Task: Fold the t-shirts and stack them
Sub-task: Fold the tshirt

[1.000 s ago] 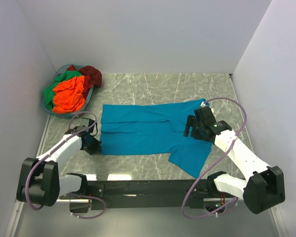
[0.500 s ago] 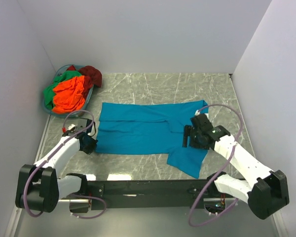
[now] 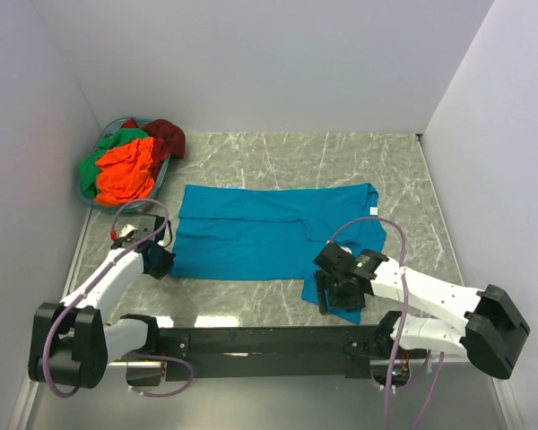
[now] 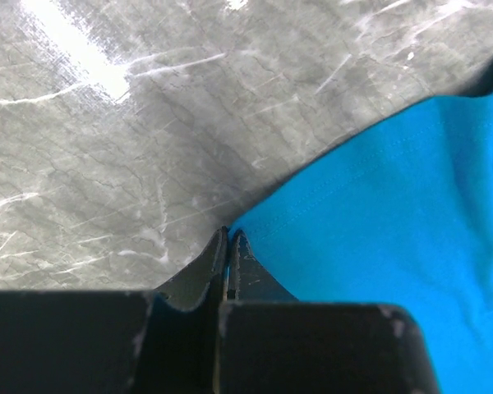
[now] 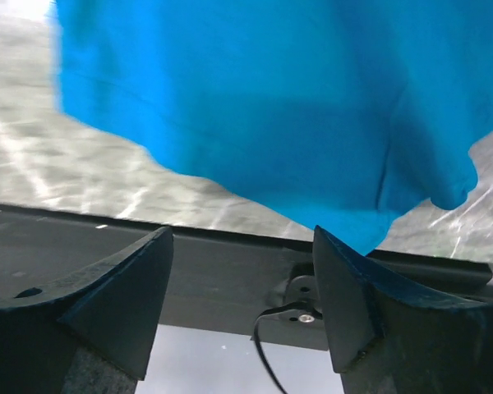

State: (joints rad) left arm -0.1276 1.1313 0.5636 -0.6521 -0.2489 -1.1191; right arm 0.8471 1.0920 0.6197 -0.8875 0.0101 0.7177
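The teal t-shirt lies spread flat near the middle of the table, its long side running left to right, with light creases across the body. One sleeve juts toward the near edge on the right. The remaining garments, an orange t-shirt, a green t-shirt and a dark red t-shirt, sit heaped unfolded in the round basket at the far left corner, well apart from the teal one. The left gripper is low at the teal shirt's near left corner. In the left wrist view its fingers are pressed together, with the tips touching the hem's corner. A bit of cloth is caught between them. The right gripper stands over the jutting sleeve, angled toward the near edge. In the right wrist view its fingers are spread wide with nothing between them, and the sleeve's edge lies just beyond the tips. Past that edge are bare marble and the black rail that carries the arm bases.
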